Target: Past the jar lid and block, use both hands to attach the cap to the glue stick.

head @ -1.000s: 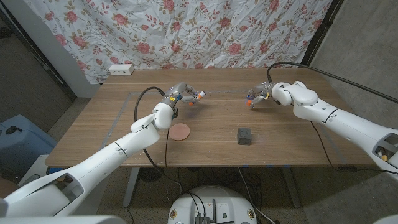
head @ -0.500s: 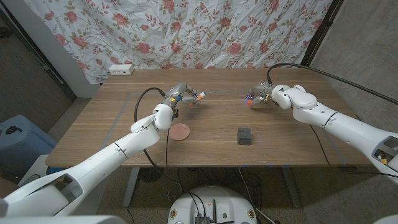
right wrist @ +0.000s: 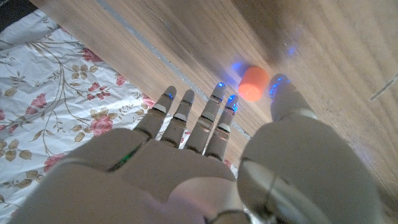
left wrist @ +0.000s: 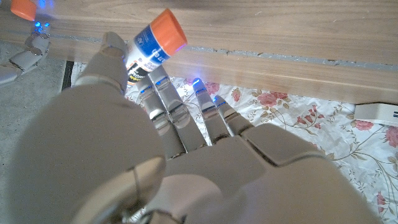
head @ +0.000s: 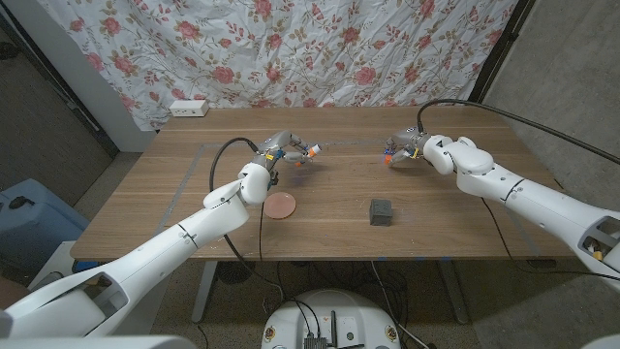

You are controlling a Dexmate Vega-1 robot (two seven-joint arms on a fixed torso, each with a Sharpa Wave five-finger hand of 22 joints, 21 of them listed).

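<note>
My left hand (head: 279, 150) holds the glue stick (head: 308, 150) above the table's far middle, its white end pointing toward the right hand. In the left wrist view the glue stick (left wrist: 154, 45), white and blue with an orange end, sits between the thumb and fingers (left wrist: 163, 93) of the left hand (left wrist: 155, 155). My right hand (head: 407, 148) hovers at the far right around the small orange cap (head: 389, 150). The cap (right wrist: 254, 83) shows between the thumb and fingertips of the right hand (right wrist: 186, 162). The two hands are well apart.
A round reddish jar lid (head: 281, 205) and a dark block (head: 382, 211) lie on the wooden table (head: 455, 223), nearer than both hands. A white power strip (head: 189, 108) lies at the far left edge. A flowered cloth hangs behind.
The right hand at the cap has hardly moved. The left hand and glue stick have hardly moved.
</note>
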